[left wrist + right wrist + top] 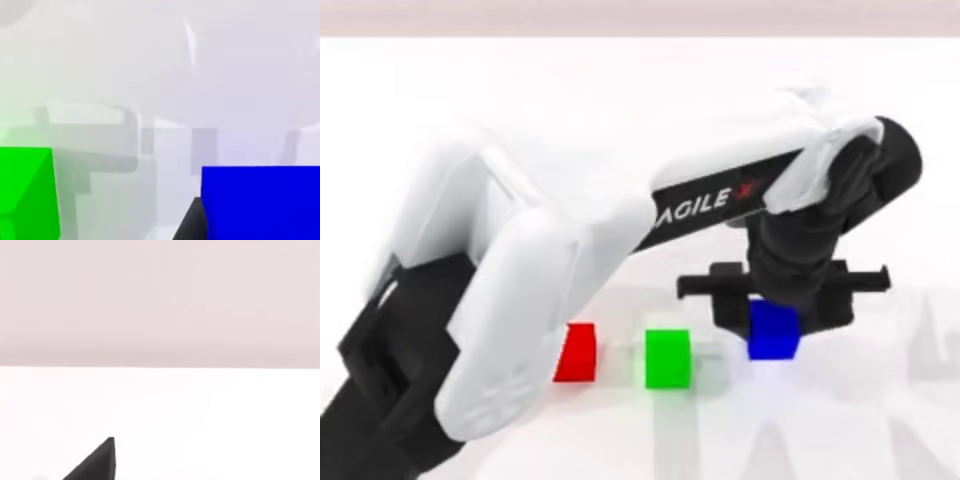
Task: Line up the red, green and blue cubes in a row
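The red cube (576, 352), the green cube (668, 358) and the blue cube (773, 332) stand in a line from left to right near the table's front. My left arm reaches across to the right, and my left gripper (775, 316) comes down over the blue cube, shut on it. In the left wrist view a black finger (192, 222) presses on the side of the blue cube (260, 202), with the green cube (25, 192) beside it. The blue cube sits slightly farther back than the other two. My right gripper (150, 472) is out of the top view, open, showing one finger (102, 460) over bare table.
The left arm's bulky white links (510, 320) cover the table's left side and partly hide the red cube. A pale wall (160, 300) rises behind the table's far edge. Small gaps separate the cubes.
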